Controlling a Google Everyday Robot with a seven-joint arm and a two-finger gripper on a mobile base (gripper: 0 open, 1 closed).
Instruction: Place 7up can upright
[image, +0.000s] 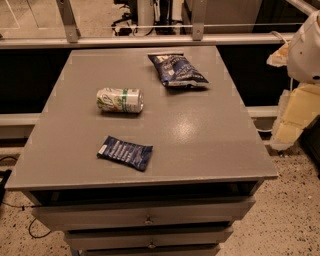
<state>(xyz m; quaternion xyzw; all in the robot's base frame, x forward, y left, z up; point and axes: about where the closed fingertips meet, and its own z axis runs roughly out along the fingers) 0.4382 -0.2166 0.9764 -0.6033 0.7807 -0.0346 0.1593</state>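
The 7up can (120, 100) lies on its side on the grey table top (200, 130), left of the middle, its silver top pointing right. It is whitish-silver with green markings. My gripper (294, 116) hangs at the right edge of the view, beyond the table's right side and far from the can. The white arm housing (306, 49) sits above it. Nothing is seen held in the gripper.
A dark blue snack bag (177, 70) lies at the back of the table, right of the can. A smaller dark blue bag (125, 152) lies near the front left. Drawers (147, 215) sit below the table top. A rail (150, 41) runs behind.
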